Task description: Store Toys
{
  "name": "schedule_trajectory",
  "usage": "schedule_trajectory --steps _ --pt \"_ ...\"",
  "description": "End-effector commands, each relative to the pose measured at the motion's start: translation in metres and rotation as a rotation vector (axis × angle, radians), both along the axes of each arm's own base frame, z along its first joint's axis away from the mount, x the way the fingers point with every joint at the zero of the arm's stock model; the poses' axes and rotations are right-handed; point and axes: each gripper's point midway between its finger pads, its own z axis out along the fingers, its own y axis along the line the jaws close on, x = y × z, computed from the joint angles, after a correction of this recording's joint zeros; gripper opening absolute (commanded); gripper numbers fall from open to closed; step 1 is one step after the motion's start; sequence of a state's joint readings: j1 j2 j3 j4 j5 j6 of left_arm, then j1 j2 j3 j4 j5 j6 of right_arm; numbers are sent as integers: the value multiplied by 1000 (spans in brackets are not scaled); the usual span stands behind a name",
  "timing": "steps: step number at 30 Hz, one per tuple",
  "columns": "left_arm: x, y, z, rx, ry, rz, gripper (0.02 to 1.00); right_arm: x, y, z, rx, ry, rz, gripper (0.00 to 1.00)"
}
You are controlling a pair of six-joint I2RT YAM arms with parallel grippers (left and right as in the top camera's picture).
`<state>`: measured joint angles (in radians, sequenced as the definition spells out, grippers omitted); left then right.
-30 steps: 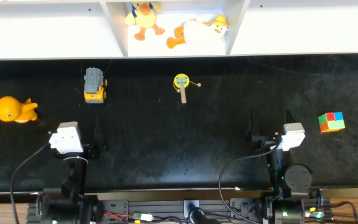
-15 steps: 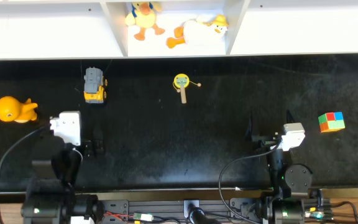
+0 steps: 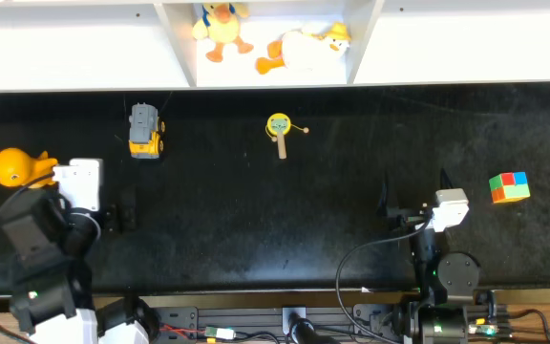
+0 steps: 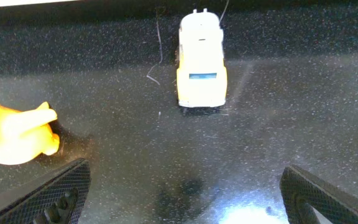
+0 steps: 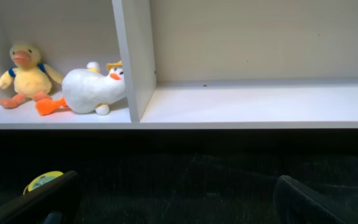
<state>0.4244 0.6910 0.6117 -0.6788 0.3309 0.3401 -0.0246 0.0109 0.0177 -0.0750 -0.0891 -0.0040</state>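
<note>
Leftward goes my left pincer (image 4: 188, 186), jaws wide, now near the orange toy (image 3: 22, 168); right pincer (image 3: 413, 196) stays wide, unmoved.

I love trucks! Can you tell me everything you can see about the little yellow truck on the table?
The toy truck is yellow with a grey back part, a small bluish window and yellow wheels, and it looks like plastic. It stands upright on its wheels on the black speckled table, toward the left side, a little in front of the white shelf. Nothing touches it: the left gripper is open and apart from it, pointing its way.
</note>
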Motion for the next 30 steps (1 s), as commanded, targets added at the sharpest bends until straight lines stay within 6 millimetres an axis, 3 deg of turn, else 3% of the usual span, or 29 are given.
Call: schedule_trajectory --steps 1,8,12,21,30 --pt "9 0 15 -6 -85 -134 991 0 0 -4 -3 2 0 996" --pt "16 32 4 -43 -100 -121 991 0 0 -4 -3 2 0 996" --pt "16 40 -1 -75 -104 -122 996 0 0 -4 -3 1 0 996" --pt "-6 60 -11 -65 -49 -49 991 0 0 -4 -3 2 0 993" --pt "-16 83 13 31 32 13 996 0 0 -4 -3 2 0 996"
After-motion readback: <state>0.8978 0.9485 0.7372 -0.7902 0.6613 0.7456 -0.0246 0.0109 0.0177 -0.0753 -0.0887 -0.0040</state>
